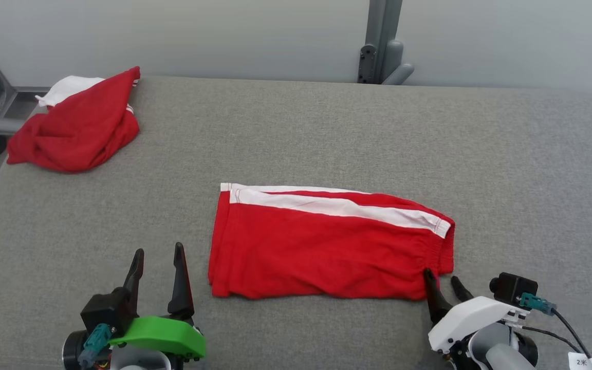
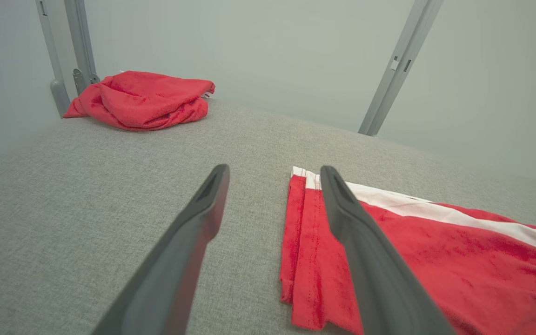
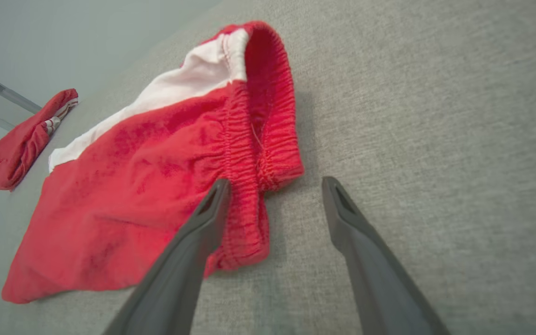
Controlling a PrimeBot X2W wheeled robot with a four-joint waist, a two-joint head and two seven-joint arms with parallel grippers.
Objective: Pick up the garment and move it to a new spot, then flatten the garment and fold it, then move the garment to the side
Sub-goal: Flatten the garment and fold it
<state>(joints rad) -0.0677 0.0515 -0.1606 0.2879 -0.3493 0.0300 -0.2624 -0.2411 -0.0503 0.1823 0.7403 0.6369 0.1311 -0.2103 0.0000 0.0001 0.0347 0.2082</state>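
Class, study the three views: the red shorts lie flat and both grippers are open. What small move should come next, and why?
Probably ease the right gripper down and shut it on the waistband corner. Its open jaws straddle that corner of the shorts, which look folded in half, while the left gripper stands open beside the hem, off the cloth.

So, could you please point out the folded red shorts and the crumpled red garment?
folded red shorts point(image 1: 316, 252): head view, red front panel.
crumpled red garment point(image 1: 77, 128): head view, middle of the heap.
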